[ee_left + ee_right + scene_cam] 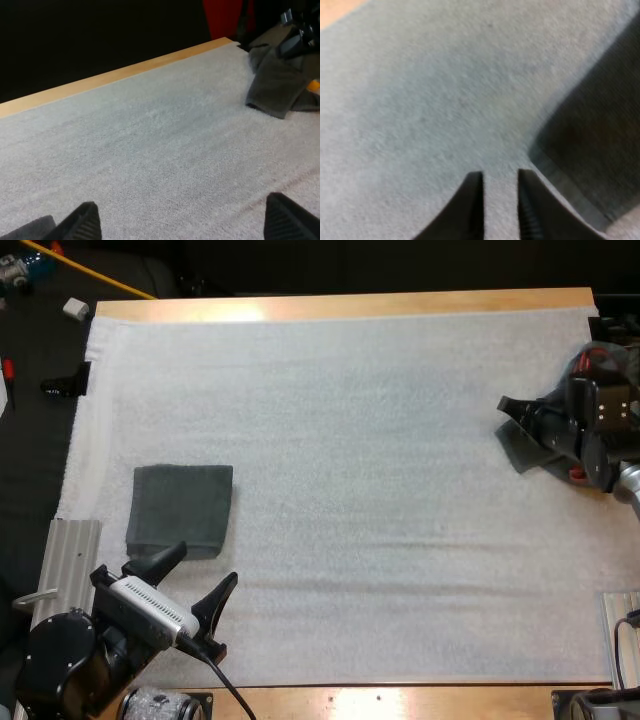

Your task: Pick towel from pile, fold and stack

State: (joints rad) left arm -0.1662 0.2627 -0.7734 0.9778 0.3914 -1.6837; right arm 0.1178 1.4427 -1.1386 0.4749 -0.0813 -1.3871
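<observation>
A: Left side first. The left gripper point(205, 565) is spread wide and holds nothing. It's just this side of the folded dark grey-green cloth towel point(180, 508), which lies flat and square on the white mat point(350, 390).

B: And the pile?

A: That's the crumpled dark grey-green cloth towel point(515, 452) at the mat's right edge, well apart from the left arm. The right arm is far nearer. The right gripper point(499, 176) hovers at the towel's left end, fingers a narrow slit apart with only mat between them.

B: Which way from the tips?

A: The towel's hemmed edge runs diagonally just beside one finger. I'd guess a small sideways shift, then close.
</observation>
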